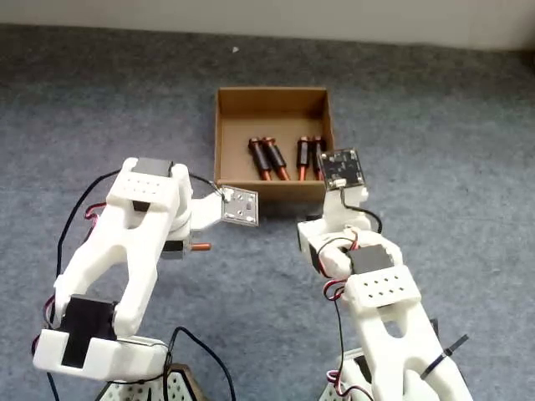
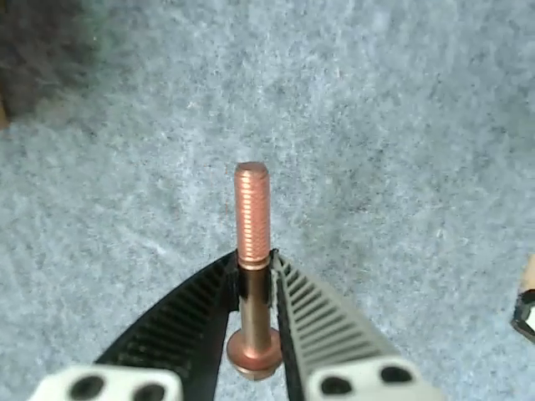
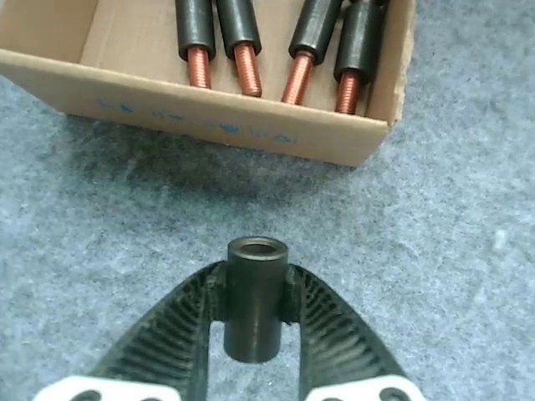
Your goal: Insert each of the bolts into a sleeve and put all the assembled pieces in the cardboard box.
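My left gripper is shut on a copper bolt, gripping its shank just above the head, with the threaded end pointing away over the carpet. In the high view the bolt sticks out sideways from under the left arm. My right gripper is shut on a black sleeve, held upright with its open bore showing. It hangs just in front of the cardboard box. Several assembled pieces lie side by side in the box, black sleeves on copper bolts.
Grey carpet covers the whole table. The right arm's wrist overlaps the box's near right corner in the high view. The left arm's wrist sits just in front of the box's near left corner.
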Controlling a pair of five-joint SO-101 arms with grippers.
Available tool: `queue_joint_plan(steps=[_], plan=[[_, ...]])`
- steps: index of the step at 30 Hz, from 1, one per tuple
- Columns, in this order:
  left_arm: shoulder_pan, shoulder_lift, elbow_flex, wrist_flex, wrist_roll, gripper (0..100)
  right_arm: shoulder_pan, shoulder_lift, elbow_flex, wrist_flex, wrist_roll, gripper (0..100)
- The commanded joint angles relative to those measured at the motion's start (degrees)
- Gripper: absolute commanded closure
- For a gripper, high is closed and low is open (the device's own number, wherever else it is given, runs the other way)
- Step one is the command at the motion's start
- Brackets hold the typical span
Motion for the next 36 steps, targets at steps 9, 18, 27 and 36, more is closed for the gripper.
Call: queue_joint_plan(steps=[9, 18, 27, 36], plan=[[1.7, -2.9, -0.5, -4.2, 12.8, 85, 0.4, -1.9, -0.4, -1.2, 0.5, 99.2], [2.8, -4.0, -4.1, 0.4, 13.5, 96, 0.4, -1.9, -0.4, -1.2, 0.5, 99.2], [4.7, -14.8, -4.4, 5.2, 42.5, 99, 0.4, -2.1, -0.4, -1.2, 0.5, 99.2], [4.6, -18.5, -4.4, 5.5, 79.2, 99, 0.4, -2.1, -0.4, -1.2, 0.5, 99.2]])
